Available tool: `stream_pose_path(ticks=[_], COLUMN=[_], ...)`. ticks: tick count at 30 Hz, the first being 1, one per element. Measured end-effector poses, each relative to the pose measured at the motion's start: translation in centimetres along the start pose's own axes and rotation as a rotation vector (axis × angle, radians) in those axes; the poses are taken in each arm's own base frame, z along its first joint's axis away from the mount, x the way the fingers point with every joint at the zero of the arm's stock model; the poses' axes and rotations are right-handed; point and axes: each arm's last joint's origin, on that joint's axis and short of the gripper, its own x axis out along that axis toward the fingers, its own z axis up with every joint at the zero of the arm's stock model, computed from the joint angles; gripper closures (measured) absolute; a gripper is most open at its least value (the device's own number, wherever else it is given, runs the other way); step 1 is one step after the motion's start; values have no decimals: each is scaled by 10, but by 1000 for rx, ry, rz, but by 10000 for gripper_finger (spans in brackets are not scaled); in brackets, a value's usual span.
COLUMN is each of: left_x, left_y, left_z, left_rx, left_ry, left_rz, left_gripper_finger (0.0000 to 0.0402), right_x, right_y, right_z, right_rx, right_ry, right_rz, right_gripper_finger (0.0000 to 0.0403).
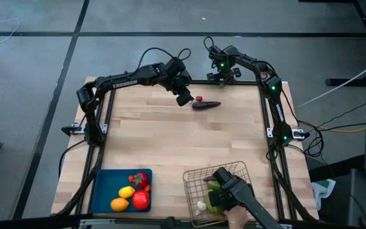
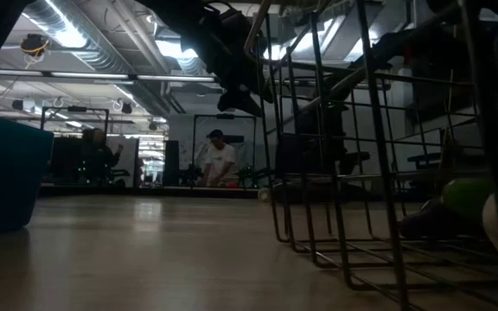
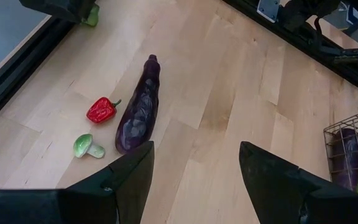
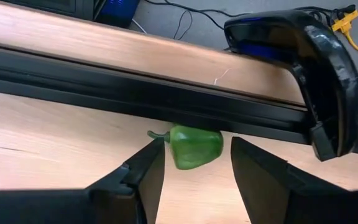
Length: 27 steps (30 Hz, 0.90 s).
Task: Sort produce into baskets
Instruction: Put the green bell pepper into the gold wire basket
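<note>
Table (image 1: 170,137): mostly bare wood; only a few pieces lie loose at the far edge.
Blue tray (image 1: 102,191): near left; holds a lemon (image 1: 126,192), an orange (image 1: 119,204) and several red pieces. Judged done for these.
Wire basket (image 1: 196,175): near right; holds an eggplant, green pieces and a garlic (image 1: 201,206).
Left gripper (image 1: 184,98): far centre, just beside the loose eggplant (image 3: 139,109); fingers apart, nothing between them.
Right gripper (image 1: 223,77): far edge, right of centre, at the table frame; fingers apart around a green pepper (image 4: 194,146), not yet clamped on it as far as the pictures show.
Small pieces: a red pepper (image 3: 101,110) and a green-capped mushroom (image 3: 87,147) lie just beside the loose eggplant.
Progress: well along, I judge; about four pieces left to sort.
</note>
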Motion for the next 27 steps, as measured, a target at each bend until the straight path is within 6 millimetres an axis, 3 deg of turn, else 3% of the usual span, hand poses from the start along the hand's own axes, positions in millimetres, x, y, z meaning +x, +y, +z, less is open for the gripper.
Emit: stream_pose_path(ticks=[11, 27], left_x=[0, 0], left_y=[0, 0], left_z=[0, 0], left_rx=[0, -1], left_ry=[0, 0], left_rz=[1, 0], left_gripper_finger=[169, 169], right_x=[12, 11], right_y=[-4, -4], right_z=[-6, -5], right_rx=[-49, -48], right_ry=[80, 73], right_rz=[-116, -113], right_gripper_finger=[221, 221])
